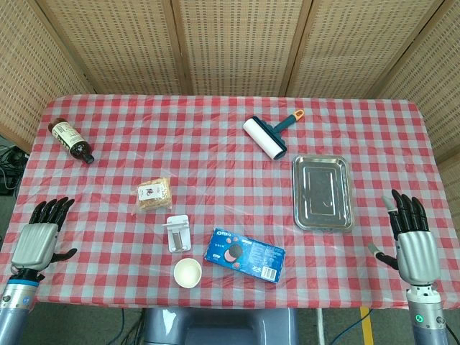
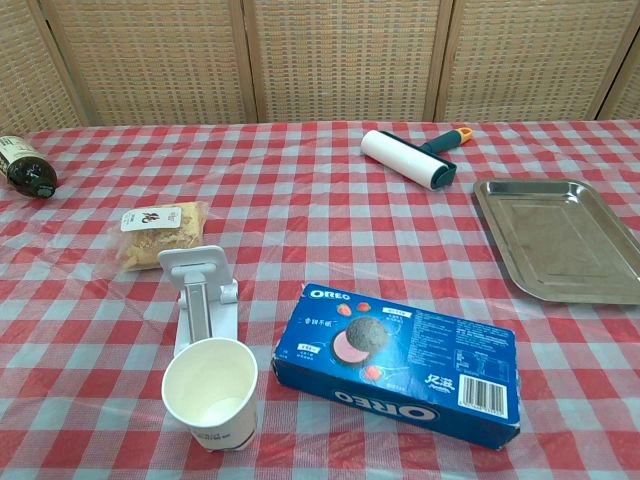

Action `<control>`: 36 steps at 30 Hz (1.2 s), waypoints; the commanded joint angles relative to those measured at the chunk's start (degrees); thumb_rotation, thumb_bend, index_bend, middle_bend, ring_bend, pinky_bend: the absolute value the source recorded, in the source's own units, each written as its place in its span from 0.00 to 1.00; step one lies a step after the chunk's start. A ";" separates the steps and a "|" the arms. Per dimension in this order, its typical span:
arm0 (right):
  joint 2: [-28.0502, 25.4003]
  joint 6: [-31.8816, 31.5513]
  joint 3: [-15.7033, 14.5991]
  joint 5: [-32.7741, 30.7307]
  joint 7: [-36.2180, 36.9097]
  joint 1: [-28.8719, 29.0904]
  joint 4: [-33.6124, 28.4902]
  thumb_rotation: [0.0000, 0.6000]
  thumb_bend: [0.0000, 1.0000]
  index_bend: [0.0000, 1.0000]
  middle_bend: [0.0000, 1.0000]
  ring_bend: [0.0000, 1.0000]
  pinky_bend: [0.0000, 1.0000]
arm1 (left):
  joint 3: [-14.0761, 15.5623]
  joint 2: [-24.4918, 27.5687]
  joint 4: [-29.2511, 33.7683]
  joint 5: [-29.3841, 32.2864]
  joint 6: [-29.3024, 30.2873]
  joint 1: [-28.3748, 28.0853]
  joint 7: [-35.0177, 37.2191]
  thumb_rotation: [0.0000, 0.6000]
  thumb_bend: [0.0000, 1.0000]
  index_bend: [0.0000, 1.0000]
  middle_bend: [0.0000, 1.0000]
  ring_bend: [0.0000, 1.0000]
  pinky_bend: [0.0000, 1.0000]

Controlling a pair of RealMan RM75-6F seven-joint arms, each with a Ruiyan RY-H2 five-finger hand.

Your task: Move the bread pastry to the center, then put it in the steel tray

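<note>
Red-and-white checked cloth covers the bench (image 1: 215,136) in front of me. My left hand (image 1: 39,237) hovers at the near left edge with its fingers spread and nothing in it; my right hand (image 1: 411,237) hovers at the near right edge, likewise spread and holding nothing. Neither hand shows in the chest view.

Nearest to me stands a white paper cup (image 2: 211,392), upright and open-topped. Just to its right lies a blue Oreo box (image 2: 400,360), flat, angled slightly across the cloth. Directly behind the cup, close against it in the chest view, is a small white plastic stand (image 2: 202,297).

A little further back and to the left of the stand lies the bread pastry (image 2: 160,233), in a clear wrapper with a white label, well left of the middle of the bench. It is apart from both my hands.

Over on the right side lies the steel tray (image 2: 560,240), flat, with nothing in it, well apart from the pastry and ahead of my right hand.

Further back, near the middle-right, a lint roller (image 2: 405,160) lies on its side, white roll toward me, with a teal neck and an orange handle tip pointing away. At the far left a dark bottle (image 1: 70,139) with a label lies on its side.
</note>
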State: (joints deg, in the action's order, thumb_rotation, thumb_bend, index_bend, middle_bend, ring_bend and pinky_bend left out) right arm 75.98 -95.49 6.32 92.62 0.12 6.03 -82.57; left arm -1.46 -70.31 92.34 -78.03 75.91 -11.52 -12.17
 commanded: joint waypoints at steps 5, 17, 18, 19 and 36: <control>-0.22 0.13 -0.18 0.16 -0.09 -0.02 -0.17 1.00 0.08 0.00 0.00 0.00 0.00 | -0.18 0.00 0.13 -0.46 0.61 0.10 0.24 1.00 0.12 0.00 0.00 0.00 0.00; -0.70 -0.19 -0.52 0.99 -0.27 -0.16 -1.24 1.00 0.08 0.00 0.00 0.00 0.00 | -0.43 0.09 0.41 -1.05 1.63 0.49 -0.15 1.00 0.12 0.00 0.00 0.00 0.00; -0.71 -0.10 -0.51 0.93 -0.23 -0.13 -1.24 1.00 0.08 0.00 0.00 0.00 0.00 | -0.50 0.07 0.41 -0.99 1.62 0.49 -0.08 1.00 0.12 0.00 0.00 0.00 0.00; -0.72 -0.02 -0.50 0.87 -0.20 -0.12 -1.25 1.00 0.08 0.00 0.00 0.00 0.00 | -0.59 0.05 0.38 -0.92 1.58 0.47 0.07 1.00 0.12 0.00 0.00 0.00 0.00; -0.36 1.03 -0.88 1.25 -1.08 0.38 -1.14 1.00 0.08 0.00 0.00 0.00 0.00 | -1.34 -0.40 -0.42 -0.45 1.18 0.25 1.51 1.00 0.13 0.00 0.00 0.00 0.00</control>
State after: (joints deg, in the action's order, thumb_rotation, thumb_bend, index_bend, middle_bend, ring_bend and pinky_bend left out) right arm 75.62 -94.45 5.45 93.86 -0.95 6.41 -83.70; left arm -2.66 -70.70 91.89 -78.58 77.20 -11.19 -10.88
